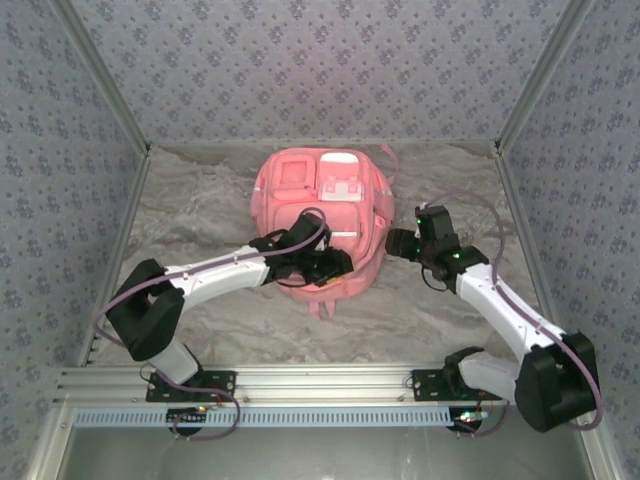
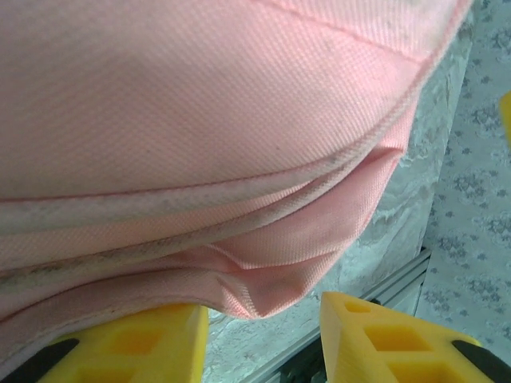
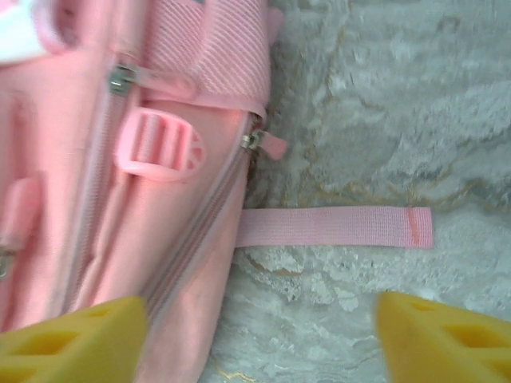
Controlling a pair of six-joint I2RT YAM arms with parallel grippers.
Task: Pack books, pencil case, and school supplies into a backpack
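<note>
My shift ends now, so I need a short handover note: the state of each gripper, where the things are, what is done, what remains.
Left gripper: open, fingers apart at the pink backpack's near edge, gripping nothing.
Right gripper: open, above the table beside the backpack's right side, near its loose strap.
Done: cannot tell whether books, pencil case and supplies are inside.
Left: probably just move the arms back.

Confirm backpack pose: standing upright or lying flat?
Lying flat. The backpack rests on the table on its back, front pockets facing the top camera; a strap lies flat on the table beside it.
</note>
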